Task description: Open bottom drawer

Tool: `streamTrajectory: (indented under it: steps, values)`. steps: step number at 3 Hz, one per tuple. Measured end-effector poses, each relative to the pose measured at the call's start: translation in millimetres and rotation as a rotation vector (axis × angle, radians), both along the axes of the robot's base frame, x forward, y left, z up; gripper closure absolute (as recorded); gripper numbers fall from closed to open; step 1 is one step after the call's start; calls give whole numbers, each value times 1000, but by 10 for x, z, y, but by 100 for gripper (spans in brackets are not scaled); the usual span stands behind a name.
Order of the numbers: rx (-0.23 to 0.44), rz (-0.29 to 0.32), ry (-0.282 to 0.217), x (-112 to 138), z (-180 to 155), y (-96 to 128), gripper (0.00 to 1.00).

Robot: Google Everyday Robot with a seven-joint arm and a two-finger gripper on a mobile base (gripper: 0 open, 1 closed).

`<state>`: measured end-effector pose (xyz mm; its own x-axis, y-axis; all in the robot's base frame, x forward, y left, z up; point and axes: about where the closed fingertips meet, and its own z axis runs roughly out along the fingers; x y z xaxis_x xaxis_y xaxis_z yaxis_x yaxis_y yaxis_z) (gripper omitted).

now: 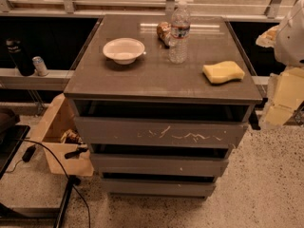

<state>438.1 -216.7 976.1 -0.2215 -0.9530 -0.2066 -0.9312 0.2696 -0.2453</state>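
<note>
Your bottom drawer point(159, 188) is the lowest and thinnest grey front of the cabinet point(71, 87), just over the floor point(266, 189). Its front sits a little behind the middle drawer point(159, 165), with a dark gap between them. Above comes the top drawer point(159, 133) with white scratches. On the cabinet you see a bowl point(124, 50), a bottle point(179, 32) and a sponge point(223, 72). The gripper point(280, 101) hangs at the right edge, beside the cabinet's upper corner and well apart from the bottom drawer; whether it is released or clenched, you cannot tell. A box point(57, 137) stands left of the cabinet.
</note>
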Motion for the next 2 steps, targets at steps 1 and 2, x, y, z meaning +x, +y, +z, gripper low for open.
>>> streamTrajectory:
  steps: [1,2]
  values:
    - [0,0,0,-1,-1,0,0]
    - [17,-21,26,-109,-138,17,0]
